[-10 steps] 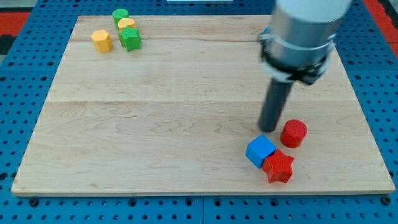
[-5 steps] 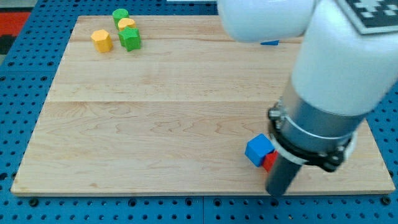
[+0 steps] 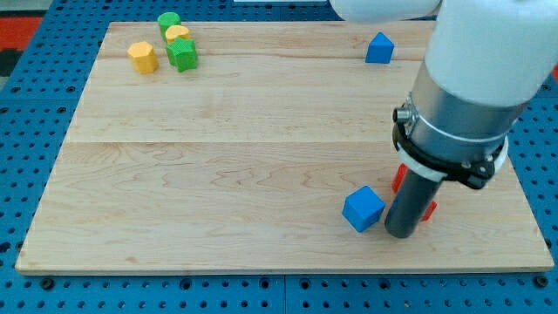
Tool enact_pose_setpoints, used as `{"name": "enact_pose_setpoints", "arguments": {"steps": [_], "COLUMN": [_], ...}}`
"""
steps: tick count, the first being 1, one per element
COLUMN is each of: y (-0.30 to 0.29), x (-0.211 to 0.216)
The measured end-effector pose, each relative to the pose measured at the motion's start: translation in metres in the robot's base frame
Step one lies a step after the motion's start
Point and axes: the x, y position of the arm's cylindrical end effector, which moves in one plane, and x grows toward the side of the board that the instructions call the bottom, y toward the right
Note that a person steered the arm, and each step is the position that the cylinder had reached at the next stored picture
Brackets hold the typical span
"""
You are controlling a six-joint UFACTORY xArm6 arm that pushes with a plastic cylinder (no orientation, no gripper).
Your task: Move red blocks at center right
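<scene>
The arm ends in a dark rod with no fingers, so nothing is gripped. The tip (image 3: 401, 234) rests on the wooden board (image 3: 218, 174) near the view's bottom right, just beside the right edge of a blue cube (image 3: 363, 208).

Two patches of red show behind the rod: one red block (image 3: 398, 179) at its left side, and another red block (image 3: 429, 210) at its right side. Both are mostly hidden, so their shapes cannot be told.

A second blue block (image 3: 379, 48) lies near the view's top right.

At the top left cluster a yellow block (image 3: 142, 57), a green cylinder (image 3: 168, 20), a yellow heart (image 3: 177, 34) and a green block (image 3: 182, 55).
</scene>
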Motion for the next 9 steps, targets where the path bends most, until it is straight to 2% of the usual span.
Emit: {"name": "enact_pose_setpoints", "arguments": {"steps": [1, 2, 3, 9], "y": [0.003, 0.0, 0.022, 0.026], "x": [-0.012, 0.0, 0.017, -0.139]}}
